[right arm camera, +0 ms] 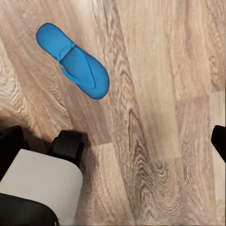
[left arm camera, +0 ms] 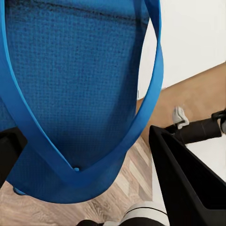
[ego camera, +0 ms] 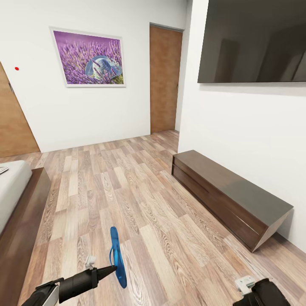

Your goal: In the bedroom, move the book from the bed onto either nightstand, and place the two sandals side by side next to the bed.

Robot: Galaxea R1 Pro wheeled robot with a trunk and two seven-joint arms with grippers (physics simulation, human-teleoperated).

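Note:
My left gripper [ego camera: 109,269] is shut on one bright-blue sandal [ego camera: 117,256], which hangs on edge above the wood floor near the bed's foot. In the left wrist view the sandal's sole and strap [left arm camera: 80,94] sit between the black fingers [left arm camera: 188,183]. The other sandal [right arm camera: 73,61] lies flat on the floor, sole down, below my right gripper [right arm camera: 115,139], which is open and holds nothing. The bed [ego camera: 19,212] runs along the left edge, with a grey mattress in a dark frame. A thin flat thing [ego camera: 2,170] lies on the mattress at the picture's edge; I cannot tell what it is. The nightstands are out of view.
A long low dark bench [ego camera: 229,197] stands against the right wall under a wall-mounted screen [ego camera: 255,40]. A brown door [ego camera: 165,78] is at the far end, and a lavender picture [ego camera: 90,58] hangs on the back wall. Open floor [ego camera: 127,182] lies between bed and bench.

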